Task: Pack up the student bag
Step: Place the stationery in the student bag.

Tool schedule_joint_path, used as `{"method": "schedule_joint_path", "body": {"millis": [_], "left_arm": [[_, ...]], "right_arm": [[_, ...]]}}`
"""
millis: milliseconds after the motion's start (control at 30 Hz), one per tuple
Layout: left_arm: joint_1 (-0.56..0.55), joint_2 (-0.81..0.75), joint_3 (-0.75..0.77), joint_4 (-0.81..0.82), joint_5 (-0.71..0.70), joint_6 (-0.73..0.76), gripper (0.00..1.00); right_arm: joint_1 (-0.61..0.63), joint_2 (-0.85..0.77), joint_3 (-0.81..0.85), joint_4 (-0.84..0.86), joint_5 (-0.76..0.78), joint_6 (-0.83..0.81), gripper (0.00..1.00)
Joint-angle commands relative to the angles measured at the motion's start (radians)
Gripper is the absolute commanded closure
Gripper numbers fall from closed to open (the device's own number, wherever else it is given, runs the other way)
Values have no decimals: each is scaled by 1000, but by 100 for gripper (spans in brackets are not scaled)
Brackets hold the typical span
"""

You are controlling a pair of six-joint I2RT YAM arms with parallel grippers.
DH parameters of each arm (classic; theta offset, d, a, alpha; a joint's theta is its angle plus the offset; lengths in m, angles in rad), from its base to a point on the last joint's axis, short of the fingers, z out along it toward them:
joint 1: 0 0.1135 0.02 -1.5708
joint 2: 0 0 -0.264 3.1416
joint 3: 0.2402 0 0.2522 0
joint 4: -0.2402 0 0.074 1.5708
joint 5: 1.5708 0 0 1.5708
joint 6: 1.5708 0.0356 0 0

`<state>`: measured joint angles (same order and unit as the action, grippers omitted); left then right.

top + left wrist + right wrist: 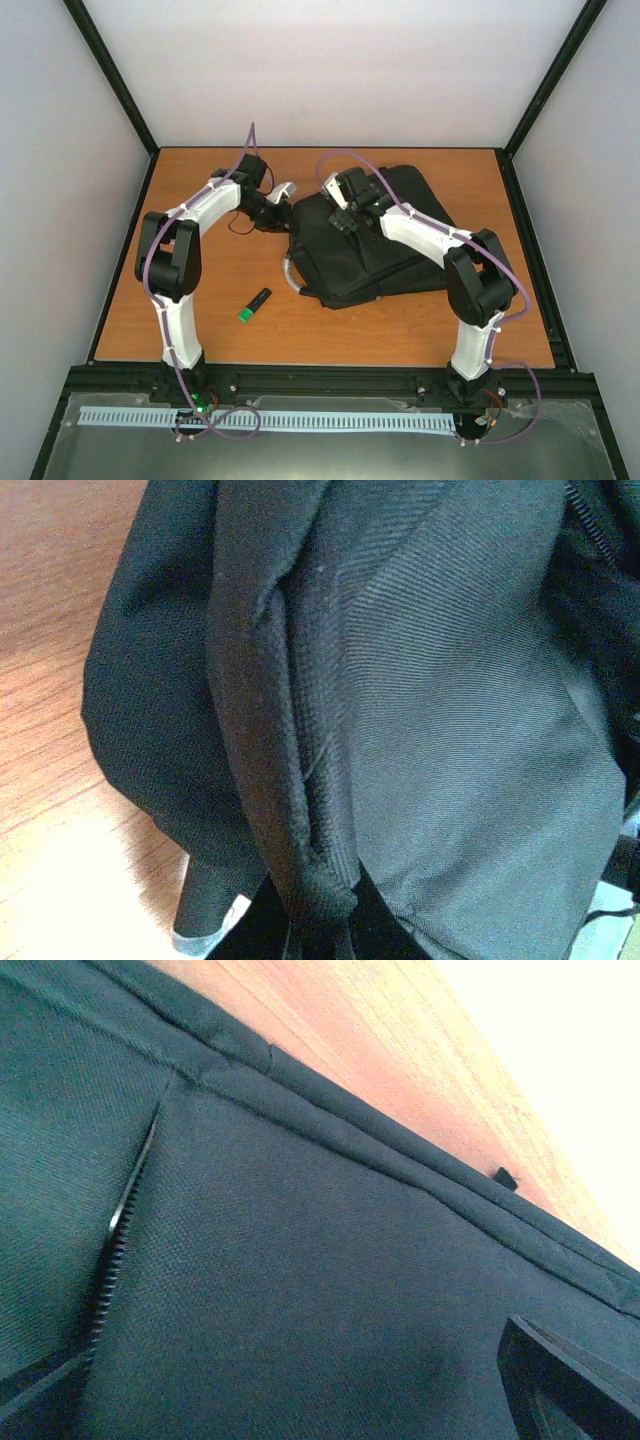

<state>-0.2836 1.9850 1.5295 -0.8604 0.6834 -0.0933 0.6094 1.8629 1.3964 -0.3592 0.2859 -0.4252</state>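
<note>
The student bag (pixel 370 240), a large black fabric backpack, lies flat on the wooden table right of centre, its grey loop handle (pixel 290 275) at the near left corner. My left gripper (pixel 283 210) is at the bag's far left edge, shut on a bunched fold of the black fabric (pixel 320 920). My right gripper (pixel 345 215) hovers open just over the top of the bag (pixel 300 1260). Its fingers (pixel 560 1380) stand wide apart with only flat fabric between them. A zipper line (pixel 115 1250) runs to the front of it.
A black marker with a green cap (pixel 255 304) lies on the table (pixel 200 310) near the front, left of the bag. Black frame posts and pale walls enclose the table on three sides.
</note>
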Motion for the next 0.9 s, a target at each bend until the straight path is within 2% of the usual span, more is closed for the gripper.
{"method": "schedule_joint_path", "body": {"millis": [0,133,400,533,600,733,867], "left_arm": [[-3,-122,64,16,140,57,99],[-5,-219,14,57,140,59,99],[-5,-260,-28,38,97,67,99],[-10,-282,-52,27,52,88,99],[-12,-271,-76,28,22,96,99],[-17,-235,-106,40,-8,98,98],[-21,-187,-93,33,-29,106,98]], "right_arm": [[-16,-18,-33,56,92,-40,4],[-56,-41,-22,19,79,-13,3],[-75,-127,-29,-55,-5,-52,5],[-102,-183,-38,-106,-115,-84,14],[-113,-201,-39,-137,-214,-82,14],[-111,-236,-31,-255,-528,-128,9],[-109,-258,-37,-310,-661,-137,6]]}}
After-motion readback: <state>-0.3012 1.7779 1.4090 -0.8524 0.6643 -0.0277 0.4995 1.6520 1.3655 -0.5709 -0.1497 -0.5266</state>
